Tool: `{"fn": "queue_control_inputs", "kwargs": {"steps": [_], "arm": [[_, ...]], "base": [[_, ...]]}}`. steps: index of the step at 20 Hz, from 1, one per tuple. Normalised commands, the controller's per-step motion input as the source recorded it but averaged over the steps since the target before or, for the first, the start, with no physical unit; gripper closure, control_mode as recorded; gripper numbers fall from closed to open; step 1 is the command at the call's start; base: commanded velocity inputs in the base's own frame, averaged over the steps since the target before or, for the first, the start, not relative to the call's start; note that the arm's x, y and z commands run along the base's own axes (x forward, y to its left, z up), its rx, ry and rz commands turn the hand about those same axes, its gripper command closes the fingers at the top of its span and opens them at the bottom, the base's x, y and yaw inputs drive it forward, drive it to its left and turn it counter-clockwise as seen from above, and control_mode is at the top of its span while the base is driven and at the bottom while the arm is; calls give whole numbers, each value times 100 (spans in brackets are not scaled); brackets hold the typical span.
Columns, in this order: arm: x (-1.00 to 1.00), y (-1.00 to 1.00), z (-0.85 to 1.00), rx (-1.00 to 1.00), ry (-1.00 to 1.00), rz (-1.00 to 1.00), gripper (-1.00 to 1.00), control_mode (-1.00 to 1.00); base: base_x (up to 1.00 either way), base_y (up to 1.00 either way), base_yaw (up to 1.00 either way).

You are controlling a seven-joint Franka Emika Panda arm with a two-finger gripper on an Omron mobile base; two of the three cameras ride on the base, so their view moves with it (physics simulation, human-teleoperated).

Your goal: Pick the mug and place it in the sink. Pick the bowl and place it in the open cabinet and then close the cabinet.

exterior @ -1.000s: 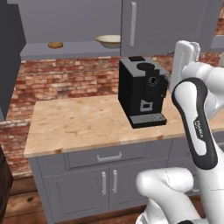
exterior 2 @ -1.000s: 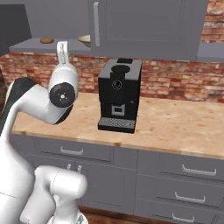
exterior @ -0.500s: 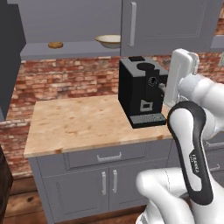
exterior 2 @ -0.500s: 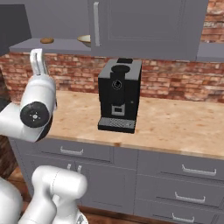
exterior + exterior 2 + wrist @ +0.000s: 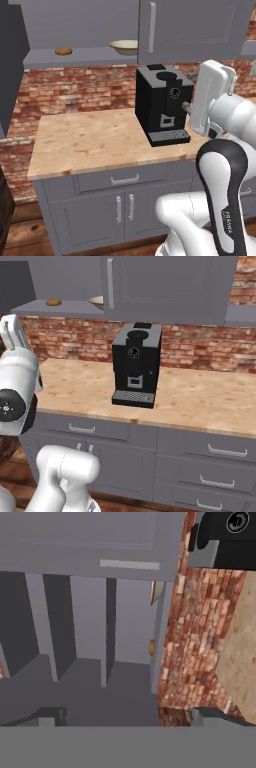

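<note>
The cream bowl [image 5: 124, 46] sits on the shelf of the open cabinet [image 5: 80, 58], beside the shut right door [image 5: 195, 25]. From the right base it is half hidden behind that door, the bowl [image 5: 97, 302] just peeking out. In the rolled hand view the bowl [image 5: 152, 592] shows edge-on against the shelf. My gripper [image 5: 131, 717] is open and holds nothing, well away from the shelf. My white wrist [image 5: 210, 95] hangs in front of the counter, right of the coffee machine. The mug and the sink are out of view.
A small brown lump [image 5: 63, 51] lies on the shelf left of the bowl. A black coffee machine [image 5: 162, 105] stands on the wooden counter [image 5: 90, 140] under the cabinet. The open left door [image 5: 10, 65] juts out at the far left. Grey drawers [image 5: 215, 451] sit below.
The arm has swung lower and back from the cabinet, sliding left in the right base view. The gripper stays open. The bowl and doors have not moved.
</note>
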Motion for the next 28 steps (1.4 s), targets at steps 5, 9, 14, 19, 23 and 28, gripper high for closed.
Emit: {"fn": "queue_control_inputs", "kwargs": {"steps": [5,9,14,19,23,28], "arm": [[-49,74,0,-5,-5,0,-100,-100],[-26,99,-3,-7,-1,0,-100,-100],[-3,90,-1,-5,-1,-3,-100,-100],[-38,60,0,-3,-14,-9,-100,-100],[-48,51,0,-2,-16,-11,-100,-100],[-51,48,0,0,-18,-11,-100,-100]], "base": [[0,0,0],[0,0,0],[0,0,0],[0,0,0],[0,0,0],[0,0,0]]}}
